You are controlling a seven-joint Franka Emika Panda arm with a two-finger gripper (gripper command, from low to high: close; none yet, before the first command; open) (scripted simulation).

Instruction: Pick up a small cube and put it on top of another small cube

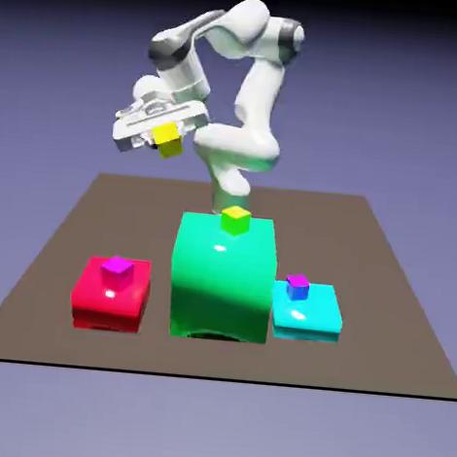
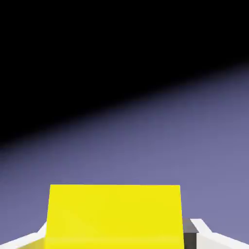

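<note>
High at the exterior view's left, the gripper (image 1: 162,137) pinches the small cube (image 1: 167,139) between its 2 fingers — well above the table (image 1: 66,228). Right of it and lower, another small cube (image 1: 236,220) sits atop the big green block (image 1: 223,281) — untouched.

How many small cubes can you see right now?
4: orange-yellow cube in the gripper; yellow-topped cube on the green block; magenta cube on red; purple-topped cube on cyan.
</note>
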